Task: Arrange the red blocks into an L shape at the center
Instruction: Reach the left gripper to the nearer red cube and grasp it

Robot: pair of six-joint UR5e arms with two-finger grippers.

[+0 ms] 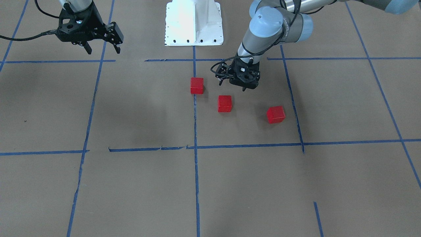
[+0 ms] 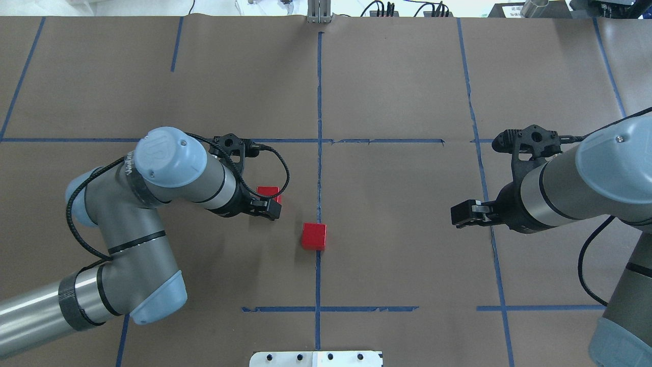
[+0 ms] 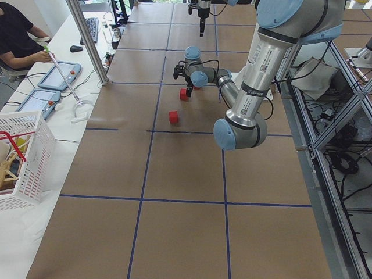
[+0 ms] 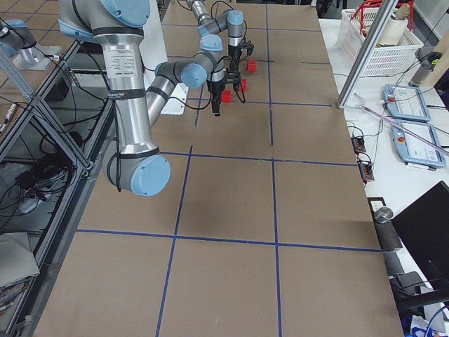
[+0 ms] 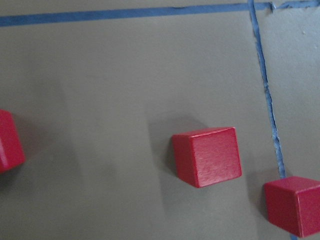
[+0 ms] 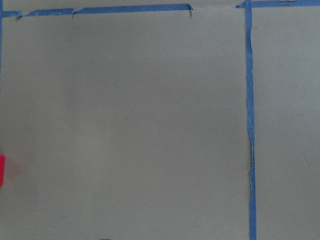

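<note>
Three red blocks lie apart near the table's middle: one on the centre tape line, one just beside it, one farther out on the robot's left. My left gripper hovers open and empty just behind the middle block, touching none. The left wrist view shows all three below it: middle, centre-line, outer. Overhead, the centre-line block is plain, the middle one is partly covered by the left gripper, and the third is hidden under the arm. My right gripper is open and empty, raised off to the side.
Blue tape lines split the brown table into grid cells. The white robot base stands at the robot's edge. A white basket and tablets sit beside the table on the operators' side.
</note>
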